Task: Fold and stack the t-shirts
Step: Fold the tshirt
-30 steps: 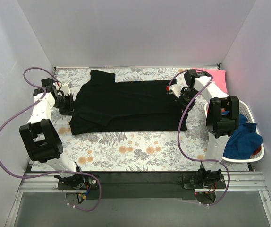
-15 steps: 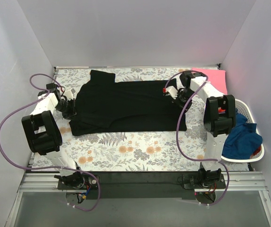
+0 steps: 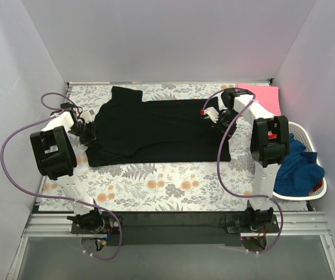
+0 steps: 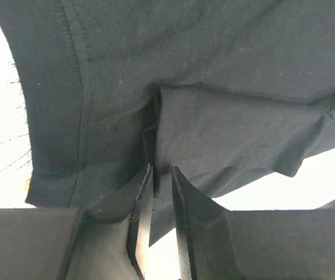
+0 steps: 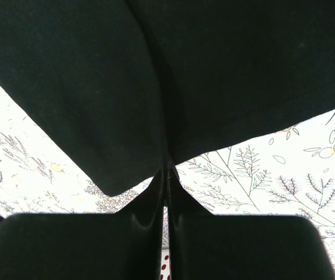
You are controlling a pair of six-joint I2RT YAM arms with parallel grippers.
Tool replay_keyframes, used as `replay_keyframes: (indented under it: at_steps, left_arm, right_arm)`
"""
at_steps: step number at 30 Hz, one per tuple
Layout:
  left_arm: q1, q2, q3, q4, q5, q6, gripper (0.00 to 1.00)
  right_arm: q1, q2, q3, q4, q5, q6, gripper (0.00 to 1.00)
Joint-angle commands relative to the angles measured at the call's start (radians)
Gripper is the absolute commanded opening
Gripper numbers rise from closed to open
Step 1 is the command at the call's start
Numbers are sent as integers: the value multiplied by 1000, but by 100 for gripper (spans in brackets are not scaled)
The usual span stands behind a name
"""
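Note:
A black t-shirt (image 3: pixel 156 128) lies spread flat across the floral table cover, its sleeve end to the left and its hem to the right. My left gripper (image 3: pixel 90 129) is at its left edge. In the left wrist view the gripper (image 4: pixel 161 172) is part open around a fold of the black fabric (image 4: pixel 214 70). My right gripper (image 3: pixel 217 119) is at the shirt's right edge. In the right wrist view the gripper (image 5: pixel 167 170) is shut on the hem of the black cloth (image 5: pixel 156 70), just above the table cover.
A white basket (image 3: pixel 314 191) stands at the right edge with a blue garment (image 3: pixel 302 169) hanging out of it. A pink cloth (image 3: pixel 268 96) lies at the back right corner. The floral table cover (image 3: pixel 167 181) shows bare in front of the shirt.
My left arm's elbow has swung back and inward while its gripper stays at the shirt's left edge. My right gripper has shifted slightly left. The shirt has hardly moved.

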Motion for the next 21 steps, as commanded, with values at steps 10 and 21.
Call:
replay_keyframes:
  at_steps: [10,21]
  left_arm:
    - [-6,-15,82,-4,17,4,6]
    - [-7,-10,95,-33,-2,25,13]
  right_arm:
    - [2,-3,28,-21,-1,-10,1]
    - [3,-5,25,-21,-2,-10,1]
